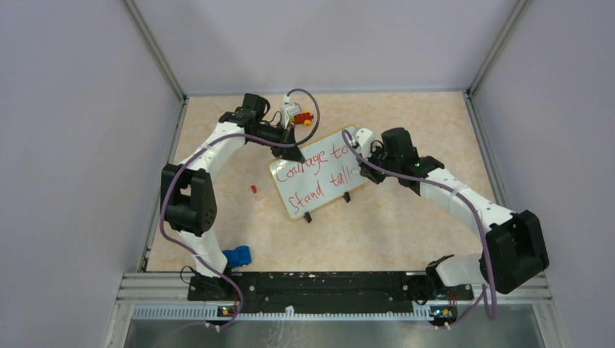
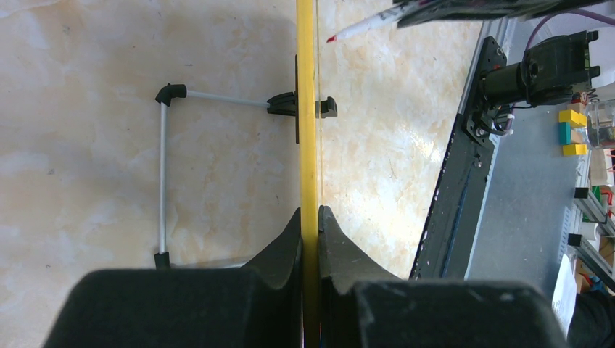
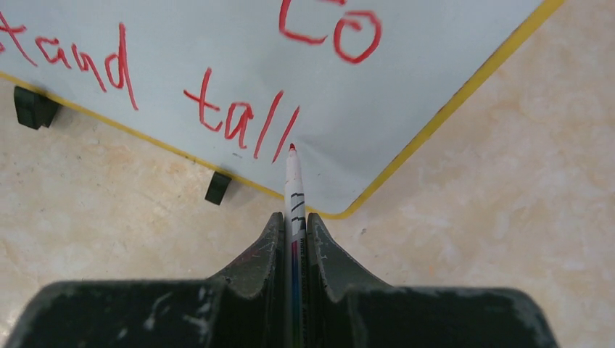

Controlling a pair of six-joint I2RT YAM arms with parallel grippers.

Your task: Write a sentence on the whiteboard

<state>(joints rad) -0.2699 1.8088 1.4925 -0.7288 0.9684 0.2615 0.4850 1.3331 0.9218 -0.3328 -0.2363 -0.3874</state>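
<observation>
whiteboard [image 1: 319, 174]: standing mid-table, tilted back on two black feet, sitting between the two grippers, written face showing to the top camera
table [image 1: 406, 210]: beige marbled top, carrying the board
sentence [image 3: 239, 119]: red handwriting in two lines, "Courage to" over "stand tall", running across the white face
left gripper [image 2: 310, 217]: jaws pressing together on the board's yellow rim at its far left corner, bracing it edge-on
right gripper [image 3: 294, 221]: fingers pinching a marker, hovering at the board's right end
marker [image 3: 293, 181]: white barrel, red tip pointing at the board, tip sitting just at the foot of the last "l" in "tall"; touching or just off, can't tell
board stand [image 2: 162, 174]: thin grey rod frame showing behind the board
red cap [image 1: 253, 189]: lying on the table, left of the board, apart from it
blue object [image 1: 237, 256]: lying near the left arm's base
</observation>
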